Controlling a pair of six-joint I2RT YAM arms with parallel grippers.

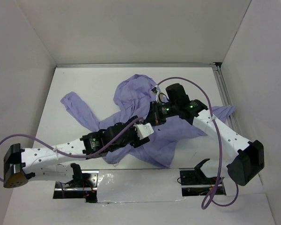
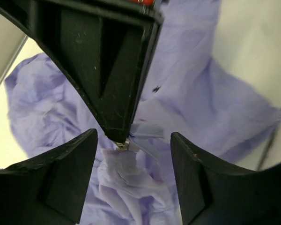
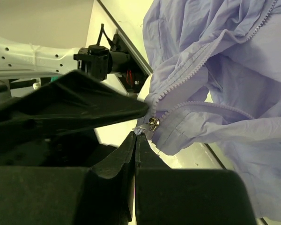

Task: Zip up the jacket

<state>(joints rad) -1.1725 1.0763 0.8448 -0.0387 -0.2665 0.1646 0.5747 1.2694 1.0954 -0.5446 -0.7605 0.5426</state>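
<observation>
Over on the left there's the white side wall (image 1: 18,70), then a good stretch of bare table (image 1: 79,77) before the jacket (image 1: 131,91) starts. That side and the back-left corner have the most free room.

The jacket is crumpled across the middle of the table. Its left sleeve (image 1: 77,107) is flung out to the left, the hood end points to the back, and the hem sits close to the near edge. The right sleeve (image 1: 225,111) ends just beside the metal rail (image 1: 223,93) on the right edge, so it's tight over there.

The left arm (image 1: 51,154) lies low and stretched out. It runs from the near-left corner rightward over the lower part of the jacket. The right arm (image 1: 220,131) climbs from the near-right corner, bends at the back and folds its wrist back toward the centre. The two wrists meet over the jacket's middle.

The top view hides both sets of fingertips under the wrists, so the wrist cams do the work. The left one shows the left gripper (image 2: 133,135) with its fingers (image 2: 61,178) wide apart and gripping nothing. The other gripper's black wedge pokes down between them. The right wrist cam shows the right gripper (image 3: 136,138) pinched tight, its tip on the tab of the little metal zipper pull (image 3: 153,123). Only that view shows the zipper teeth (image 3: 196,61) running away from the pull in two lines.
</observation>
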